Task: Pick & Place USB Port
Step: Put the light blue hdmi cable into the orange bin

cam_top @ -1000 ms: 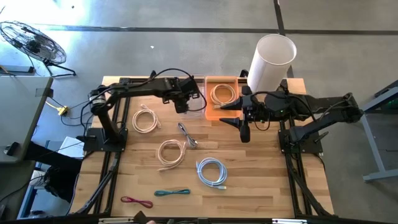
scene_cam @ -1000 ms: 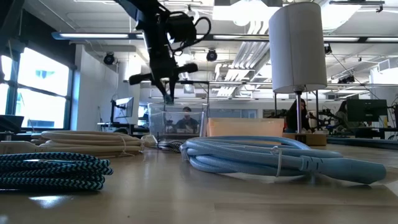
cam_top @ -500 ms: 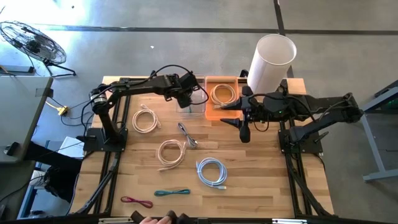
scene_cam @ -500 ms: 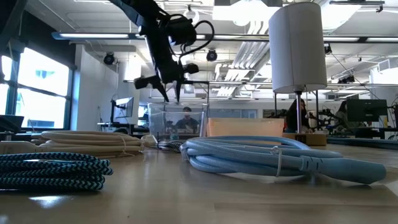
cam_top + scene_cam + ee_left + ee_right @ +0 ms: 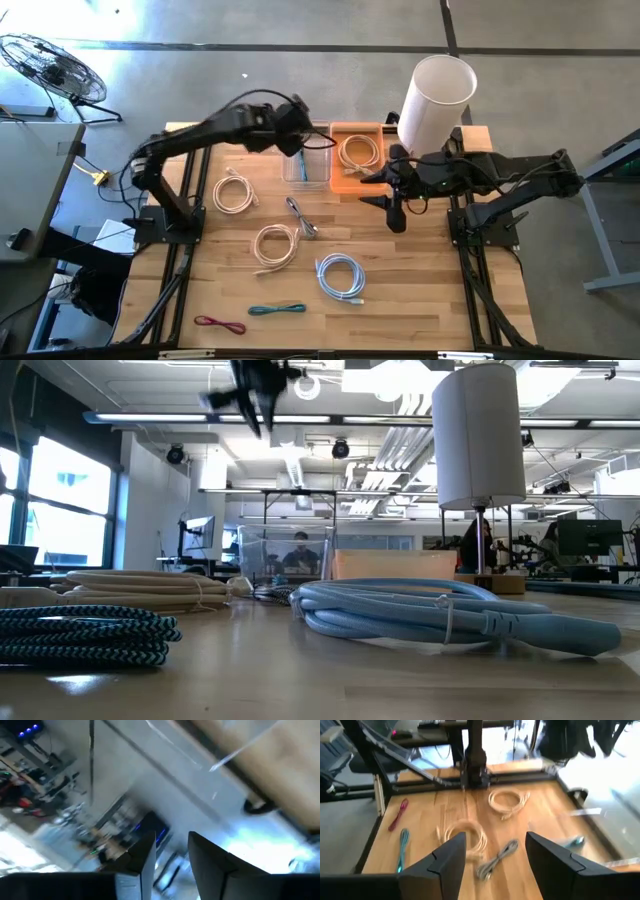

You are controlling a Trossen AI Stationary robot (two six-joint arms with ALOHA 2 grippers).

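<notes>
My left gripper (image 5: pixel 291 137) hangs high over the clear bin (image 5: pixel 306 164), near its far left corner; its fingers (image 5: pixel 137 862) stand slightly apart with nothing between them. It shows blurred at the top of the low view (image 5: pixel 255 388). A small teal cable (image 5: pixel 303 165) lies inside the clear bin. My right gripper (image 5: pixel 391 197) waits open next to the orange bin (image 5: pixel 357 155), which holds a cream coil. In the right wrist view the open fingers (image 5: pixel 451 857) look across the table at the loose cables.
Loose cables lie on the wooden table: a white coil (image 5: pixel 235 190), a grey cable (image 5: pixel 302 217), a cream coil (image 5: pixel 275 245), a light-blue coil (image 5: pixel 340 275), a teal cable (image 5: pixel 277 309) and a red one (image 5: pixel 220 324). A tall white cylinder (image 5: pixel 437 100) stands at the far right.
My left gripper has risen steeply from just above the clear bin and drifted a little toward the table's far edge, ending high over the bin's far left corner. My right arm has sunk slightly.
</notes>
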